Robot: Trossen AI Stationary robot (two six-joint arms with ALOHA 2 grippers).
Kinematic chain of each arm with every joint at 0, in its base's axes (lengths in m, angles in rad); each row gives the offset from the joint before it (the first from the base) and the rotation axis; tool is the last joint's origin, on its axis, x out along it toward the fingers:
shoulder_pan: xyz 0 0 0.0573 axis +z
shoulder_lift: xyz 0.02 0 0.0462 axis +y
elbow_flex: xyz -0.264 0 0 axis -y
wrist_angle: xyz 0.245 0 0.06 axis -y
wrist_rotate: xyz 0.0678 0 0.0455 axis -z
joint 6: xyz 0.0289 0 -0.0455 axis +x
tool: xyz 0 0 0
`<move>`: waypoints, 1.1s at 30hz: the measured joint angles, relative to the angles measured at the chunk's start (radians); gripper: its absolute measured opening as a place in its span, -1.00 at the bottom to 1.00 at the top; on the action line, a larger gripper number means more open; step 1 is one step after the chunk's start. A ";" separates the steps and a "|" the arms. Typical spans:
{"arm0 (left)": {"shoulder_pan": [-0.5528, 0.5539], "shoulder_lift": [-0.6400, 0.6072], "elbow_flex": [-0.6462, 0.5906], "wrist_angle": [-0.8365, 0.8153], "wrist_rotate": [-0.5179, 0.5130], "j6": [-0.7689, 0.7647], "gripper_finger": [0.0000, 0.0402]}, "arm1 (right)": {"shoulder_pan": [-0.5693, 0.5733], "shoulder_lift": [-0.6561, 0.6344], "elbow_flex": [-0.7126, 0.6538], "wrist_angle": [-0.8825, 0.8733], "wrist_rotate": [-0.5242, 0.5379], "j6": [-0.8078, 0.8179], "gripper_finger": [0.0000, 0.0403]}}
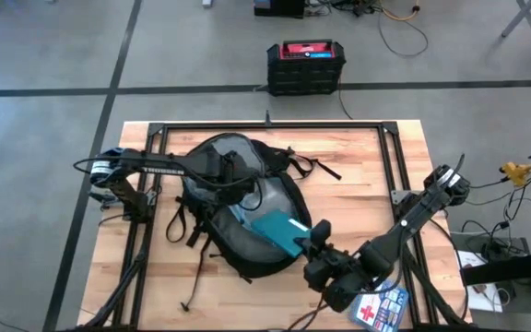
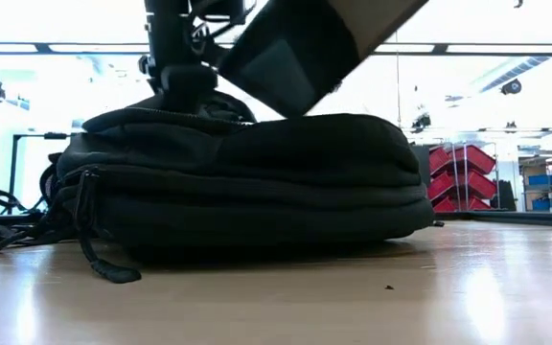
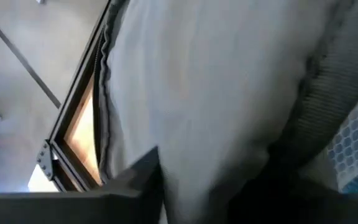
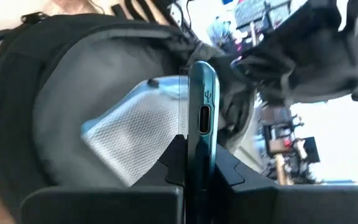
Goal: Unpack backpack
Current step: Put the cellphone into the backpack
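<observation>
A large black backpack (image 1: 233,207) lies flat near the middle of a wooden table (image 1: 358,171), its main opening spread wide to show grey lining. The right gripper (image 1: 312,242) is clamped on a slim teal device (image 1: 279,232), holding it by one edge just past the backpack's open mouth, with the rest of the device slanting back over the bag. In the right wrist view the device (image 4: 202,118) stands edge-on between the two dark fingers (image 4: 173,158), a small port showing on its narrow side, and a pale mesh pouch (image 4: 138,140) lies in the grey interior directly ahead of the gripper. From table height the same device appears as a dark slab (image 2: 305,48) tilted above the bag's rounded top (image 2: 257,177).

The left gripper (image 1: 230,171) reaches in from the opposite side and sits over the upper part of the opening, low against the raised flap. Its wrist camera sees little but grey lining (image 3: 210,93) close in front of it, with a strip of table edge and black frame (image 3: 73,137) off to one side; whether its fingers are open or closed cannot be told.

Black straps (image 1: 187,226) trail from the bag on the left gripper's side. Beneath the right arm, close behind its gripper, a blue card with a red cross (image 1: 376,309) lies near the table's edge. Beyond the table, well away from both grippers, a black crate with a red top (image 1: 305,66) stands on the floor.
</observation>
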 joint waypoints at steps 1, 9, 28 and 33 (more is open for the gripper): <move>0.000 -0.005 0.000 0.000 0.000 0.001 -0.81 | -0.010 0.000 -0.001 0.030 -0.002 -0.045 -0.97; -0.013 -0.085 0.107 -0.016 -0.009 0.031 -0.98 | -0.142 0.074 -0.007 0.226 -0.037 -0.322 -0.97; -0.037 -0.142 0.160 0.106 -0.034 0.097 -1.00 | -0.625 0.344 -0.007 0.680 -0.182 -0.412 -0.70; -0.038 -0.142 0.138 0.104 -0.056 0.096 -1.00 | -0.637 0.313 -0.007 0.595 -0.201 -0.220 -0.39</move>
